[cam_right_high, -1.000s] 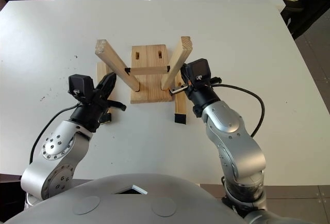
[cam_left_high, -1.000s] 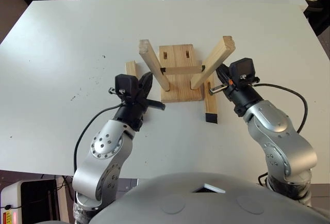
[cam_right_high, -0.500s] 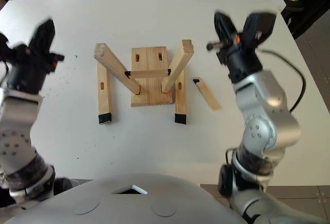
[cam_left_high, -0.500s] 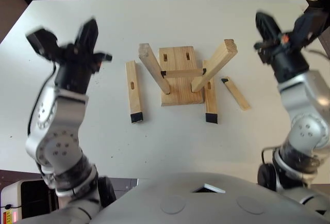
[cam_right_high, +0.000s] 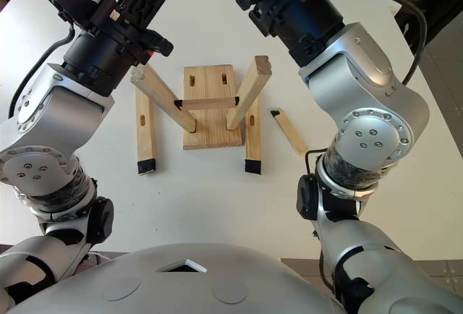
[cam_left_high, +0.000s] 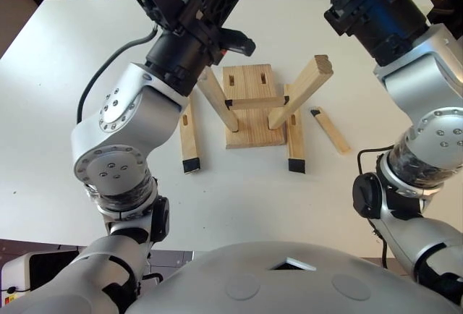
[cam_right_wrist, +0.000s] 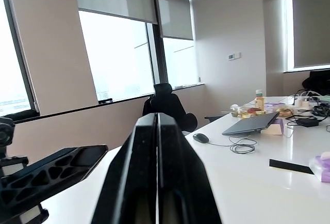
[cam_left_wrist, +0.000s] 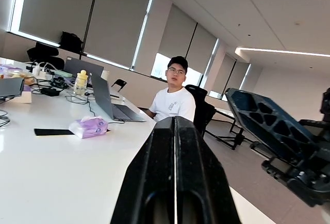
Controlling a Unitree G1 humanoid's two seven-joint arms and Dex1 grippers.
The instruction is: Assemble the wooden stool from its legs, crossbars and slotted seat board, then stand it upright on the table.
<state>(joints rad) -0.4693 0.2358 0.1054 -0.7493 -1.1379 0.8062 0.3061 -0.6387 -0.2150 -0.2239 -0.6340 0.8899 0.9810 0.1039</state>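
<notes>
Hovering high over the white table (cam_left_high: 65, 82), the left gripper (cam_left_wrist: 174, 123) and right gripper (cam_right_wrist: 156, 116) are both clenched on nothing. The wrist views show each pair of fingers pressed flat together, well clear of the wood below. At the table's middle lies the half-built stool. Its board (cam_left_high: 253, 129) rests flat, with two slots (cam_left_high: 248, 77) showing at its far end. Two legs rise from it and splay outward, the left-leaning leg (cam_left_high: 219, 104) and the right-leaning leg (cam_left_high: 302, 88), joined low down by a crossbar (cam_left_high: 257, 100). A third leg (cam_left_high: 188, 134) lies flat on the table to the left of the board and apart from it, its black-capped end nearest the robot. A fourth leg (cam_left_high: 294, 140) lies flat just beside the board's right edge, its far part passing under the right-leaning leg, its black cap also near. A loose bar (cam_left_high: 331, 130) lies at a slant farther right.
</notes>
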